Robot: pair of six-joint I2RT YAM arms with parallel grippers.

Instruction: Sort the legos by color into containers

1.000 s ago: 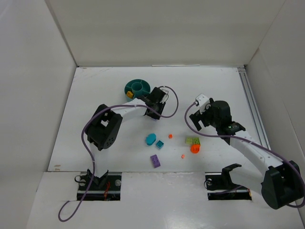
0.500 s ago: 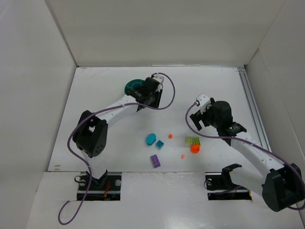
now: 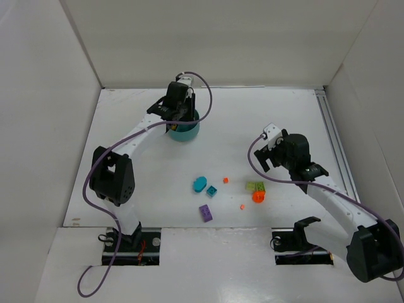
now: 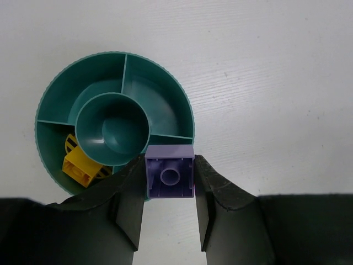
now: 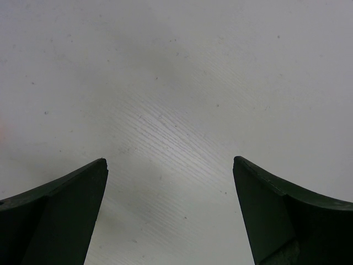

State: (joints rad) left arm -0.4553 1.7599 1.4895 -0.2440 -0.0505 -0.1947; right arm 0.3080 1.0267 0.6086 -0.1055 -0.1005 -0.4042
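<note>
My left gripper point(image 4: 170, 179) is shut on a purple brick point(image 4: 170, 172) and holds it above the near rim of the round teal dish point(image 4: 160, 91). A yellow brick point(image 4: 77, 168) lies in one wedge section of the dish. In the top view the left gripper point(image 3: 178, 113) hangs over the dish point(image 3: 186, 131). On the table lie a teal oval piece point(image 3: 200, 184), a teal brick point(image 3: 212, 191), a purple brick point(image 3: 205, 213), two small orange bits point(image 3: 225, 180), a lime brick point(image 3: 255, 187) and an orange piece point(image 3: 258, 197). My right gripper point(image 5: 170, 171) is open over bare table.
White walls enclose the table on three sides. A metal rail point(image 3: 332, 136) runs along the right edge. The right arm point(image 3: 297, 161) stands just behind the lime and orange pieces.
My left arm has swung back and left, carrying the purple brick from beside the dish to above it. The right arm has barely moved.
</note>
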